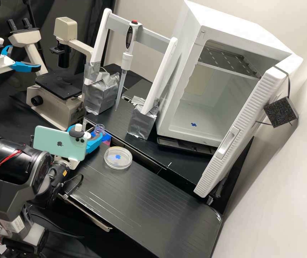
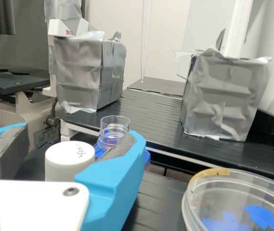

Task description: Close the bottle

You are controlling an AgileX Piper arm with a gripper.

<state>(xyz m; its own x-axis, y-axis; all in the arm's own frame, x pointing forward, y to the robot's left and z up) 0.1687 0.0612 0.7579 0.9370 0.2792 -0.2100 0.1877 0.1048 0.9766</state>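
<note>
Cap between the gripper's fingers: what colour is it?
The cap is white, with dark marks on top; clearest in wrist view.

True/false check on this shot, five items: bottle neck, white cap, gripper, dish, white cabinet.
1. The clear bottle neck has no cap on it. True.
2. The gripper is shut. True: its blue fingers are closed on the cap.
3. The white cap has dark marks on its top. True.
4. The round clear dish sits inside the white cabinet. False: it is on the black bench, outside.
5. The cabinet's door is closed. False: it stands open.
</note>
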